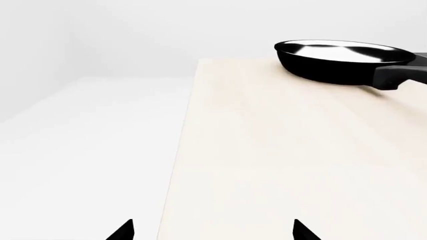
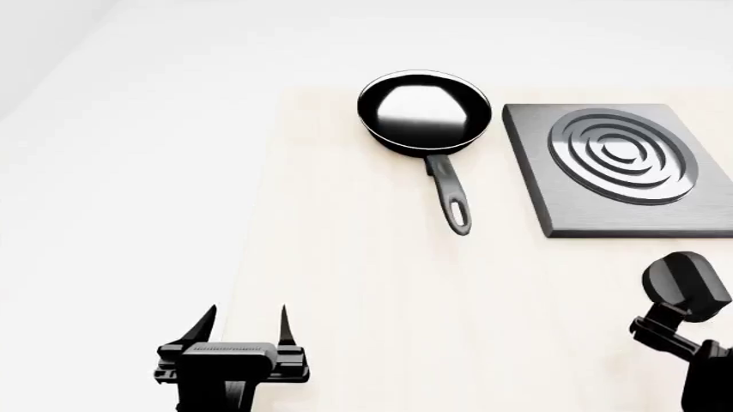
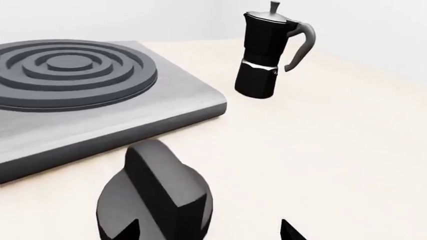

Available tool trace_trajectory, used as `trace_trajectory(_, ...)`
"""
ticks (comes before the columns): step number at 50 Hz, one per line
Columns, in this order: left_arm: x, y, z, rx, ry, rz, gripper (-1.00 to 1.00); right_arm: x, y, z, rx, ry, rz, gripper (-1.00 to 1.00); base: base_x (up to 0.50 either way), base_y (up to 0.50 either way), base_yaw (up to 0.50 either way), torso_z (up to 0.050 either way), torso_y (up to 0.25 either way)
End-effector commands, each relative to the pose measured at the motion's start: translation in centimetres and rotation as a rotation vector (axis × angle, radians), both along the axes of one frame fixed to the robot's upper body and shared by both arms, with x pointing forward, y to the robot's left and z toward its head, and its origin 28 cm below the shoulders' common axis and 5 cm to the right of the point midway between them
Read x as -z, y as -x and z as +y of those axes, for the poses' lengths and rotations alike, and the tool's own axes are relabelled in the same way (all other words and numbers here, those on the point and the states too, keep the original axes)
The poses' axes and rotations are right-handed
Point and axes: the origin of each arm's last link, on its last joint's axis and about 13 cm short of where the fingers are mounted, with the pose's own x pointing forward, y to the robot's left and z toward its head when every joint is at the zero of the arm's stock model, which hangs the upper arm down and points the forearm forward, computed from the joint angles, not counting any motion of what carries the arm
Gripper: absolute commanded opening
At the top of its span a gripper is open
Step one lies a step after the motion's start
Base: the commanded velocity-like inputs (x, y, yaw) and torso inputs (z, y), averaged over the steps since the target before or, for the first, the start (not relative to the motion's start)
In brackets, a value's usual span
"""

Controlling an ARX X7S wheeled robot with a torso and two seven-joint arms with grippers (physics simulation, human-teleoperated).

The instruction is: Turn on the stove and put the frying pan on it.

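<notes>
The frying pan [image 2: 424, 112] is glossy black with a shiny inside and sits at the back of the table. Its long handle [image 2: 451, 196] points toward me. The left wrist view shows the pan [image 1: 340, 60] far ahead. The stove [image 2: 619, 167], a dark grey slab with raised rings, lies just right of the pan. Its black knob [image 3: 157, 200] sits on the table in front of the slab [image 3: 100, 95]. My right gripper [image 3: 210, 231] is open, with the knob close ahead and overlapping one fingertip. My left gripper [image 2: 246, 322] is open and empty over the table's front left edge, far from the pan.
A tall black and silver moka pot [image 3: 267, 55] stands on the table beyond the stove's corner. The pale wooden table [image 2: 343, 300] ends at a left edge [image 1: 180, 150] under my left gripper. My right arm [image 2: 687, 343] shows at the lower right, cut by the frame.
</notes>
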Motion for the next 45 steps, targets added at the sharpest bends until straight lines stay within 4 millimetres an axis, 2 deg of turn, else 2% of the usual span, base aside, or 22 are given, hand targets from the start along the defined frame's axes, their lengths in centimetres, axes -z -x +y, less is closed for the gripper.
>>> trace_trajectory(1, 0.0, 0.0, 0.0, 0.000, -0.001, 0.001, 1.00, -0.1, -0.6, -0.4, 0.006, -0.002, 0.002, 1.00, 0.00, 0.00, 0.00, 0.000, 0.000)
trace_trajectory(20, 0.1, 0.0, 0.0, -0.002, 0.000, 0.005, 1.00, -0.2, -1.4, -1.2, 0.031, -0.019, 0.017, 1.00, 0.00, 0.00, 0.00, 0.000, 0.000)
trace_trajectory(45, 0.1, 0.0, 0.0, -0.004, 0.000, 0.006, 1.00, 0.0, -1.0, -2.6, 0.084, -0.020, 0.039, 1.00, 0.00, 0.00, 0.00, 0.000, 0.000)
